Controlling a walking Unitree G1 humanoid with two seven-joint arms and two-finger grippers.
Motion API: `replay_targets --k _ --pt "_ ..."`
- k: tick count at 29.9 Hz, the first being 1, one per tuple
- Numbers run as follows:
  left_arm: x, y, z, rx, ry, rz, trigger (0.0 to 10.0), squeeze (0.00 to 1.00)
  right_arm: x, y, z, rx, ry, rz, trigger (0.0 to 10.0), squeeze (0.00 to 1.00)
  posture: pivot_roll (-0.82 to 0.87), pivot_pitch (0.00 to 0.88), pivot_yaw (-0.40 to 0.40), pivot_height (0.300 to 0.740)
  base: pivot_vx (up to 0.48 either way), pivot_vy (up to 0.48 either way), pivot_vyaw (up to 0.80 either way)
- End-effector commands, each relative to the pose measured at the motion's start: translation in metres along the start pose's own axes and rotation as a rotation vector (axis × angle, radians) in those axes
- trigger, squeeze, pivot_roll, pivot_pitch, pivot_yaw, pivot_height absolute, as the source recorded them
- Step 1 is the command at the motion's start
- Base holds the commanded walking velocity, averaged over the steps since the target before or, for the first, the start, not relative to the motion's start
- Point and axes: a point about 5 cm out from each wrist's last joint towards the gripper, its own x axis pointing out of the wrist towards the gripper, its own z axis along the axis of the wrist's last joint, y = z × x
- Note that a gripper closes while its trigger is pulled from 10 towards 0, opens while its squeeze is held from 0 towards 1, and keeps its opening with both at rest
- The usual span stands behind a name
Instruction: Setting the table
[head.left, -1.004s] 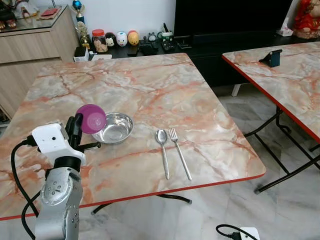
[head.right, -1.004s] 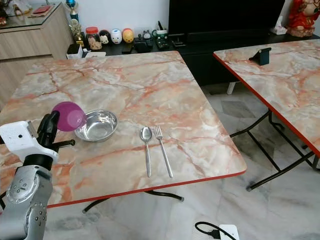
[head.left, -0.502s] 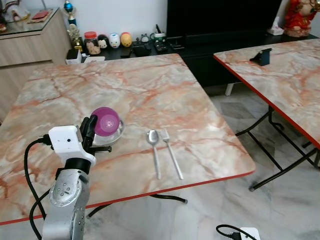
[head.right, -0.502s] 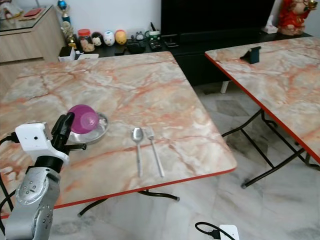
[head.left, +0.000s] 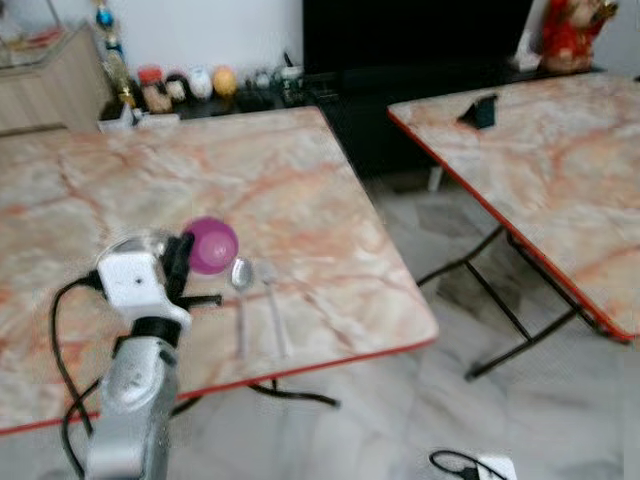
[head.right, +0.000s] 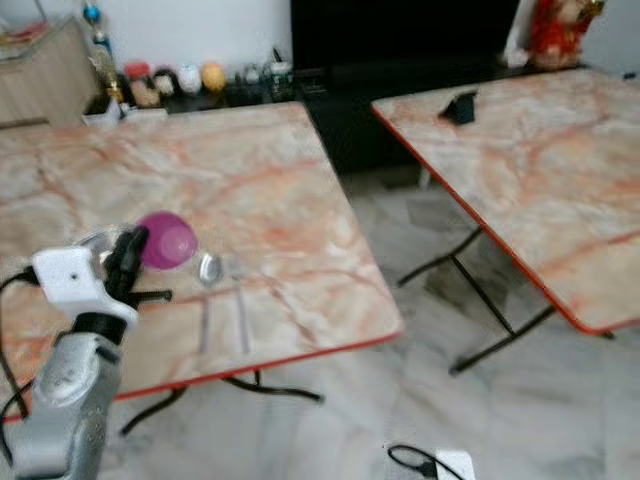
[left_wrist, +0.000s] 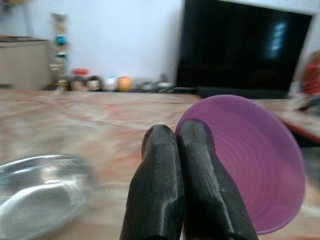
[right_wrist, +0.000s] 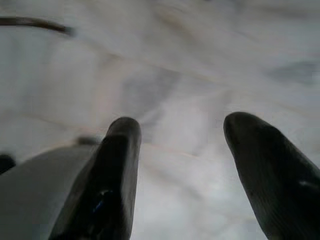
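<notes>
Up front in the blurred left eye view, the left pincer (head.left: 185, 262) is raised over the near part of the marble-patterned tabletop with a red edge (head.left: 330, 230), its black fingers pinching the rim of a small purple plastic cup (head.left: 211, 245). The cup hangs above the tabletop, tipped on its side. Just behind the arm's white wrist block lies a round shiny steel bowl (head.left: 140, 243), partly hidden. Beside the cup on its right lie a metal spoon (head.left: 241, 300) and a metal fork (head.left: 272, 312), side by side with their handles toward the near edge. A second marble-patterned table (head.left: 540, 170) stands well apart to the right across a pale tiled floor (head.left: 400, 400).

From the right eye view the same layout shows, with the right arm's black cable and white wrist block above the floor near the bottom.

Along the left wrist view, the two fingers (left_wrist: 160, 190) are pressed together on the cup's rim, the steel bowl resting on the tabletop beside them.

Down the right wrist view, the right pincer (right_wrist: 180, 150) has its fingers spread apart over the pale floor, holding nothing.
</notes>
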Motion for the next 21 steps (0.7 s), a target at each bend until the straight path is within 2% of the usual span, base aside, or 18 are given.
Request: replay_targets --k 1,7,9,12,21 --pt "0.0013 0.0058 0.0054 0.015 -0.018 0.01 10.0 0.0 0.001 0.006 0.0026 0.014 -0.007 0.007 10.0 0.0 0.0 0.0 0.005 0.74 0.0 -0.42 0.0" --pt "0.0028 0.0081 0.0061 0.02 -0.019 0.022 10.0 0.0 0.0015 0.0049 0.0048 -0.01 -0.012 -0.001 10.0 0.0 0.0 0.0 0.001 0.74 0.0 -0.417 0.0" --pt "0.0032 0.0091 0.0065 0.021 -0.02 0.026 10.0 0.0 0.0015 0.0039 0.0065 -0.033 -0.025 -0.014 10.0 0.0 0.0 0.0 0.0 0.74 0.0 -0.418 0.71" --pt "0.0032 0.0104 0.0069 0.024 -0.021 0.03 10.0 0.0 0.0016 0.0041 0.0061 -0.017 -0.019 -0.013 10.0 0.0 0.0 0.0 -0.001 0.74 0.0 -0.421 0.8" --pt "0.0032 0.0102 0.0064 0.024 -0.019 0.034 10.0 0.0 0.0017 0.0046 0.0064 0.009 -0.022 -0.006 10.0 0.0 0.0 0.0 -0.003 0.74 0.0 -0.418 0.0"
